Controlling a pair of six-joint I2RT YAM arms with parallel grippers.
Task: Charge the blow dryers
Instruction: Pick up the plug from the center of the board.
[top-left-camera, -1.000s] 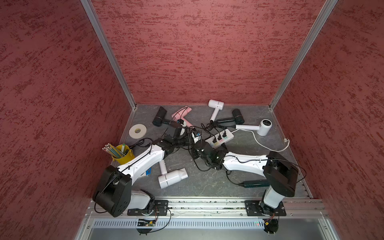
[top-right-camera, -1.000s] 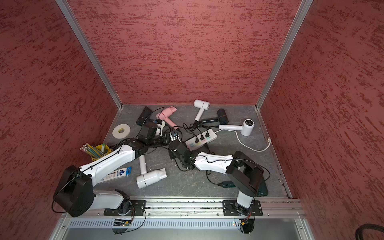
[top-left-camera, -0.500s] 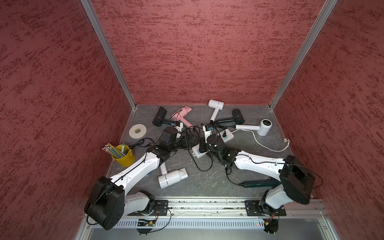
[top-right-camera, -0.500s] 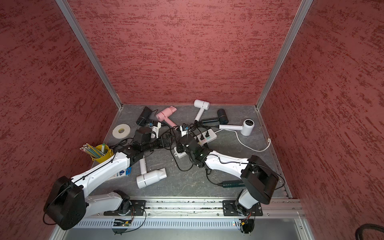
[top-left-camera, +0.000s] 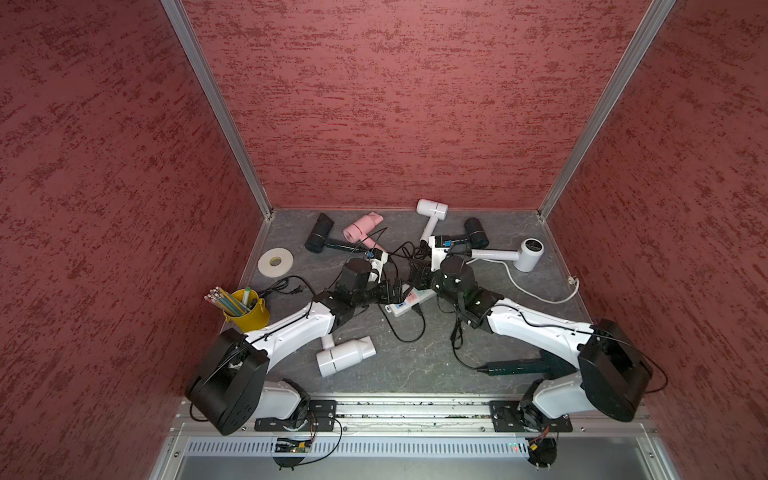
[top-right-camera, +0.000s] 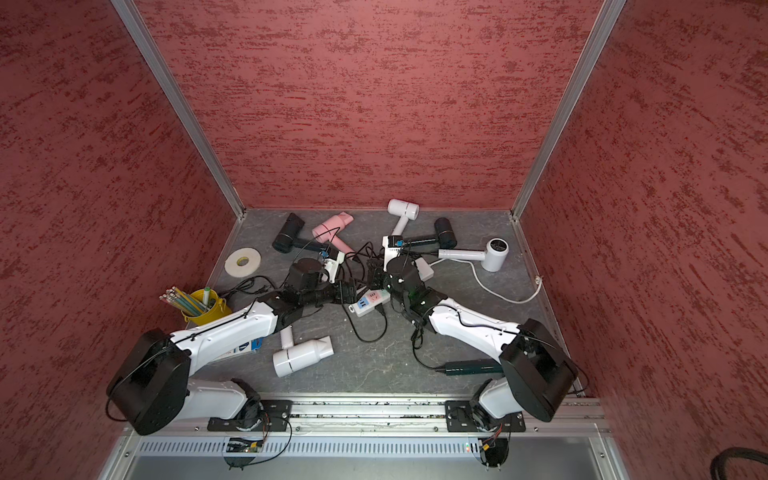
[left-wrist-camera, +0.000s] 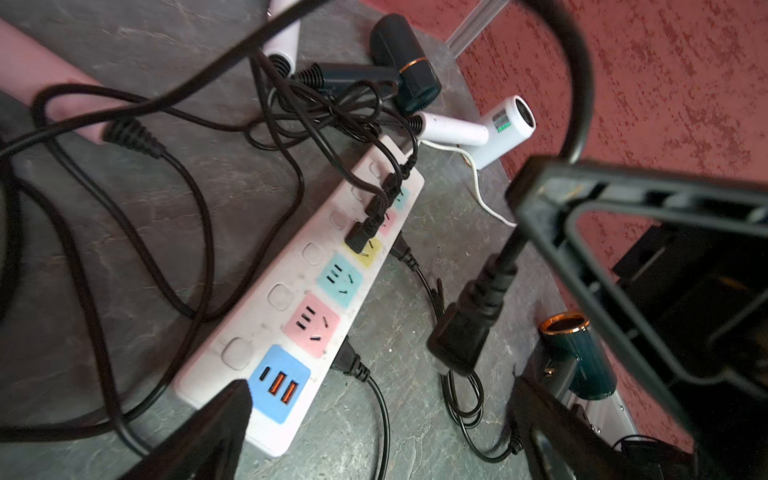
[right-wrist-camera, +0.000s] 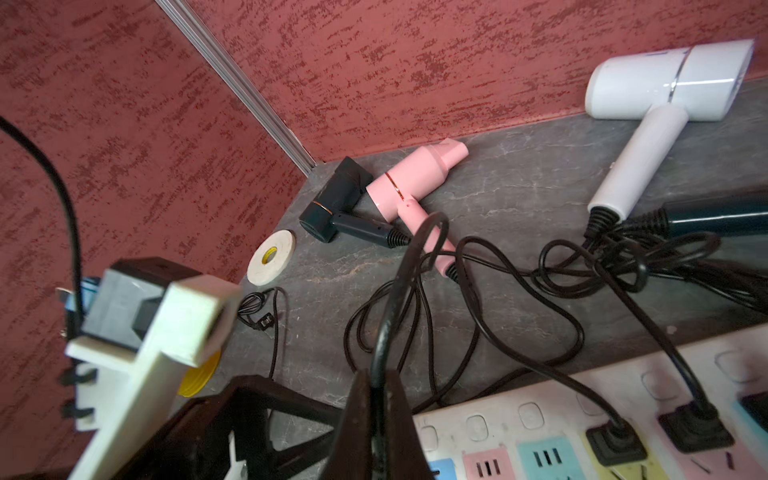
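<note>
Grey floor (top-left-camera: 415, 374): a bare stretch on the robot's side of the power strip (top-left-camera: 409, 300), between the near white dryer (top-left-camera: 345, 355) and the dark green dryer (top-left-camera: 515, 366), both lying flat.
Left gripper (left-wrist-camera: 384, 384): over the strip's blue USB end, jaws spread wide, nothing between them.
Right gripper (right-wrist-camera: 380, 395): across the strip from it, pinched tight on a black cord (right-wrist-camera: 397, 286). The cord's plug (left-wrist-camera: 465, 332) hangs beside the strip's long edge, in no socket.
Free sockets: a pink socket (left-wrist-camera: 311, 324) and a teal socket (left-wrist-camera: 338, 282) next to the USB end; three plugs fill the sockets beyond them.
Beyond the strip: a black dryer (top-left-camera: 319, 232), the pink dryer (top-left-camera: 360, 226), a far white dryer (top-left-camera: 432, 208), a second black dryer (top-left-camera: 476, 232) and a round-nosed white dryer (top-left-camera: 530, 253). Tangled cords run from them to the strip.
Edges: the strip's white lead (top-left-camera: 540, 295) runs to the right wall. The tape roll (top-left-camera: 275, 262) and yellow cup (top-left-camera: 245, 309) sit left of the strip.
</note>
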